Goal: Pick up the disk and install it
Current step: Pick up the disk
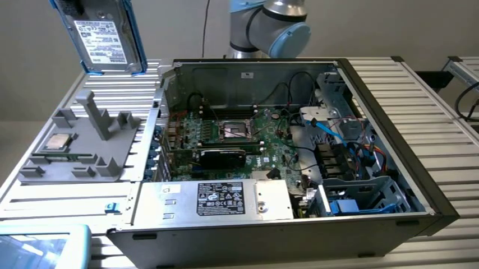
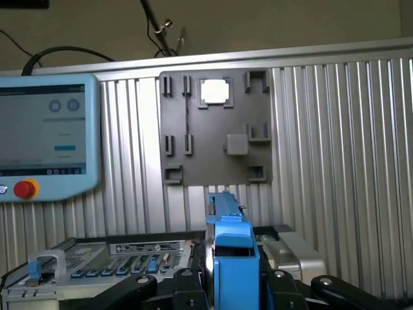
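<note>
One half of the job looks done: the pick-up. In the exterior view the disk hangs in the air, upright, its white label facing the camera and its blue carrier framing it. It sits at about ten o'clock from the open computer case and well apart from it. At nine o'clock from the case a grey fixture tray lies on the ribbed worktop, with a small silver processor chip seated in it. The arm rises behind the case at twelve o'clock, and a teach pendant shows at eight o'clock.

In the wrist view the pincer is closed partway, clamped on the disk's blue carrier, which is seen edge-on. Its dark fingers press against either side. Beyond the held disk lie the grey tray, the chip and the pendant.

By my judgement the whole install is left: the disk is held clear of the case and has reached no bay.
</note>
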You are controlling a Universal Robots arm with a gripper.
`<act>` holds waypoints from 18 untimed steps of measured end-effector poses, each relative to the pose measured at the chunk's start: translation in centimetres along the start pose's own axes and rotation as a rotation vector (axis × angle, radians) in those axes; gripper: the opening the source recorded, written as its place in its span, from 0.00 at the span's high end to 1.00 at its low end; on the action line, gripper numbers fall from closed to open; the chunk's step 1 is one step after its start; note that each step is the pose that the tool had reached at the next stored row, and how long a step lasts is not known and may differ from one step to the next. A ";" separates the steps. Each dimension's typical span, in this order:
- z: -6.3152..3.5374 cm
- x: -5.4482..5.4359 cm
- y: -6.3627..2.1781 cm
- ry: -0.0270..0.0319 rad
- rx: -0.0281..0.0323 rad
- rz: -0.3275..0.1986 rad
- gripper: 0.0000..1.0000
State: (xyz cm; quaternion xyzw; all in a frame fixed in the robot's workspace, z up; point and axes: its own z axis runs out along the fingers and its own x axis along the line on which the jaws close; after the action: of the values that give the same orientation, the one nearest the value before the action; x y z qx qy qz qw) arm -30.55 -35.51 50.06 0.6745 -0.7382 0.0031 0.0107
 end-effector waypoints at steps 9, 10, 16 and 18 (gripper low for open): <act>-0.53 1.4 -3.66 -0.0007 -0.0002 0.000 0.63; -0.59 1.6 -4.10 -0.0009 -0.0002 0.000 0.63; -0.92 2.5 -6.52 -0.0015 -0.0003 0.000 0.63; -1.04 2.8 -7.35 -0.0017 -0.0004 0.000 0.63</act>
State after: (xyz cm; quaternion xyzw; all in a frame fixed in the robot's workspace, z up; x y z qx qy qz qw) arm -23.48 -38.98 51.09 0.6745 -0.7382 0.0024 0.0102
